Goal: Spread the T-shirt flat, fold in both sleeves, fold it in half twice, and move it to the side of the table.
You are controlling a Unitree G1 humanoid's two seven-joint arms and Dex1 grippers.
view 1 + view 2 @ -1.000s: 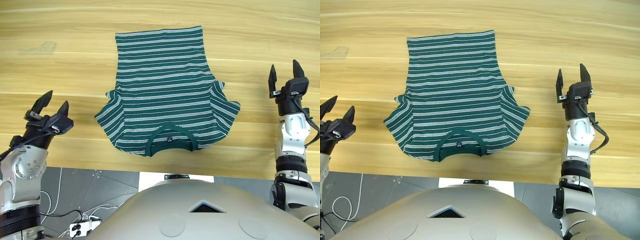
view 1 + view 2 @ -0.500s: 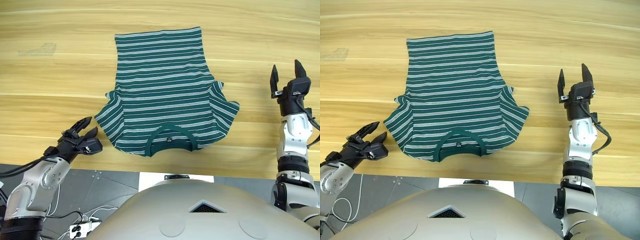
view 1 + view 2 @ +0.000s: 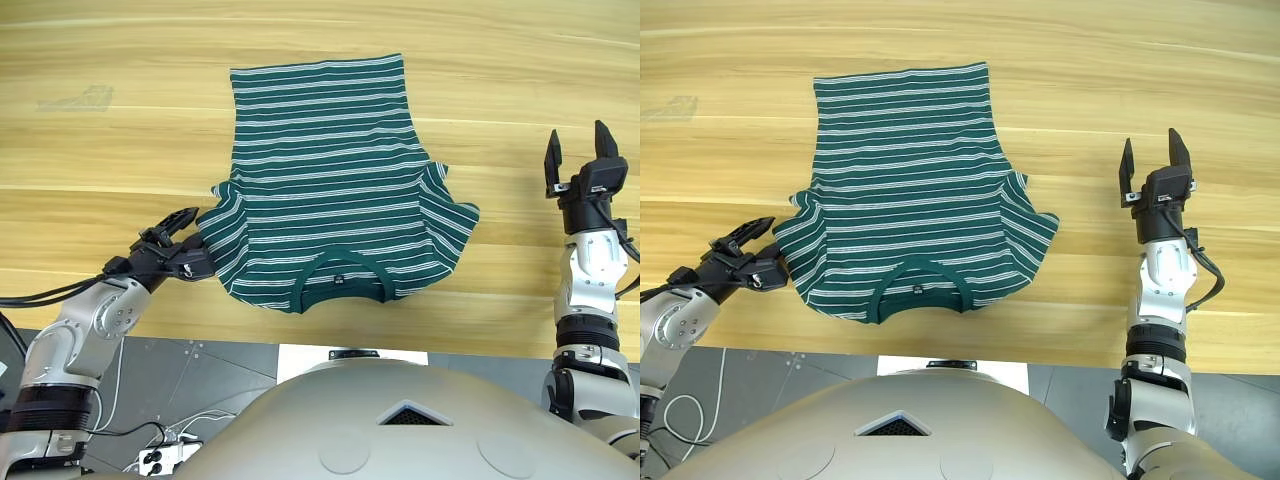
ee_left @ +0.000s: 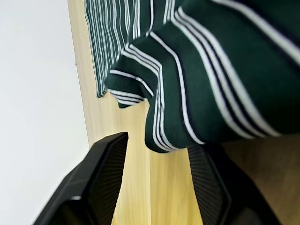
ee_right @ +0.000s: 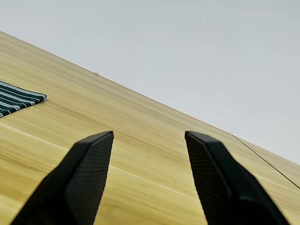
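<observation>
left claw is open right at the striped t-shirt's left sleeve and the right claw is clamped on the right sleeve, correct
Not quite. The right claw is not clamped on the right sleeve: it is open and stands apart from the striped T-shirt, over the bare wooden table, as the right eye view shows. The left claw is indeed open at the left sleeve.

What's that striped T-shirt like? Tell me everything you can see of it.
The T-shirt is dark green with thin white stripes and looks like soft knit cloth. It lies on the wooden table, with its collar nearest the robot and its hem farthest. The body is fairly flat, but both short sleeves are bunched and rumpled, not yet folded in. The edge of the sleeve on the robot's left sits between the open fingers of the left tool.
</observation>
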